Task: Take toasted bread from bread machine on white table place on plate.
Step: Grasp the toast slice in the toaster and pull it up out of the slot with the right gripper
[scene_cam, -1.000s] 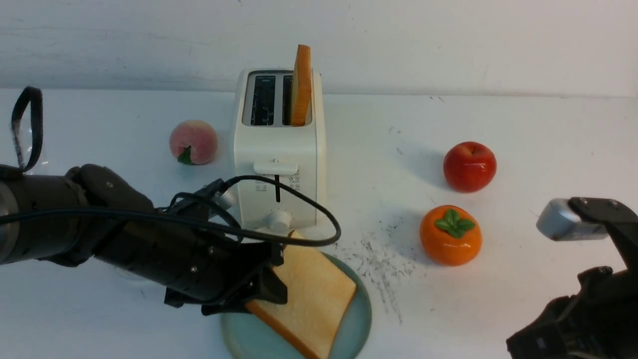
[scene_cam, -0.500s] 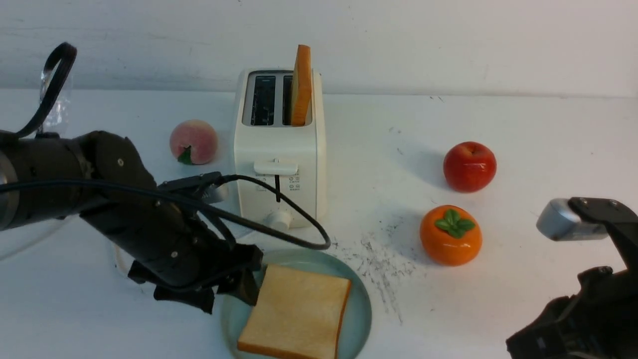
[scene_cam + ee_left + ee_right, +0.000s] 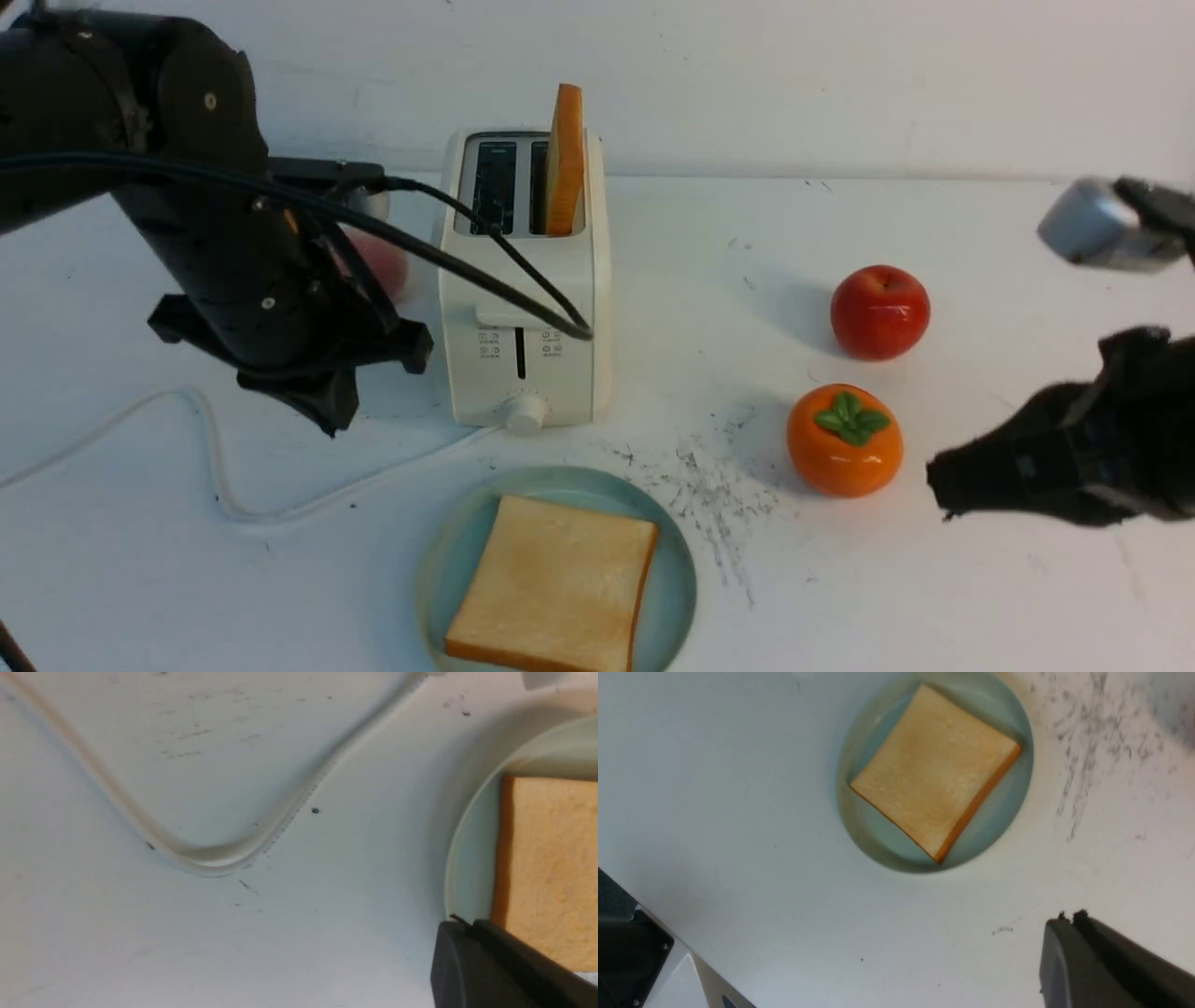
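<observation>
One toasted bread slice [image 3: 555,588] lies flat on the teal plate [image 3: 679,583] at the front of the white table [image 3: 934,607]; both wrist views show it too, the slice [image 3: 934,770] on the plate [image 3: 994,821]. A second slice [image 3: 565,154] stands upright in the right slot of the bread machine [image 3: 523,308]. My left gripper [image 3: 329,418] hangs shut and empty above the table, left of the bread machine; its tip [image 3: 460,924] is beside the plate rim [image 3: 472,868]. My right gripper [image 3: 941,487] is shut and empty at the right, its tip [image 3: 1066,919] over bare table.
A red apple [image 3: 879,311] and an orange fruit with a green leaf top [image 3: 844,439] sit right of the bread machine. A peach [image 3: 390,263] is mostly hidden behind my left arm. The white cord [image 3: 215,467] loops across the left table. Dark scuffs [image 3: 709,485] mark the middle.
My left gripper let go of the slice, which dropped flat onto the plate, then rose up and to the left and shut. My right arm lifted and moved inward.
</observation>
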`<state>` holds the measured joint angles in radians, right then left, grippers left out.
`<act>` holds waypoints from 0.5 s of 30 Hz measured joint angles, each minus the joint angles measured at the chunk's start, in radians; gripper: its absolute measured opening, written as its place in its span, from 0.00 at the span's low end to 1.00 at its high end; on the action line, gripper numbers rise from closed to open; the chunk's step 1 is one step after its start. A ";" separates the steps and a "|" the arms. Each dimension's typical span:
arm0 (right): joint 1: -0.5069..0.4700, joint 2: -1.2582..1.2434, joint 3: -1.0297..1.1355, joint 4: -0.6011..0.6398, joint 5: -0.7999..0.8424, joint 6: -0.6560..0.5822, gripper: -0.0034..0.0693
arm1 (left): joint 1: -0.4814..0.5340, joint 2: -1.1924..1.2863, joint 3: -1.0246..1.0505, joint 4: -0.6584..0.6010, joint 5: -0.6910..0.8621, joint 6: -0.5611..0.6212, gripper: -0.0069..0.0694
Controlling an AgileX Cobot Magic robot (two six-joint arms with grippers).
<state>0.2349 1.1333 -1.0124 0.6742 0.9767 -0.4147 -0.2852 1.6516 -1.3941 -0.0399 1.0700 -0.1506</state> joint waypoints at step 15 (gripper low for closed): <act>0.287 0.478 -0.534 -0.333 -0.053 0.256 0.05 | 0.321 0.000 -0.006 -0.245 0.025 0.030 0.07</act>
<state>0.5217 1.6116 -1.5469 0.3409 0.9233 -0.1590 0.0363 1.6516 -1.3999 -0.2850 1.0954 -0.1202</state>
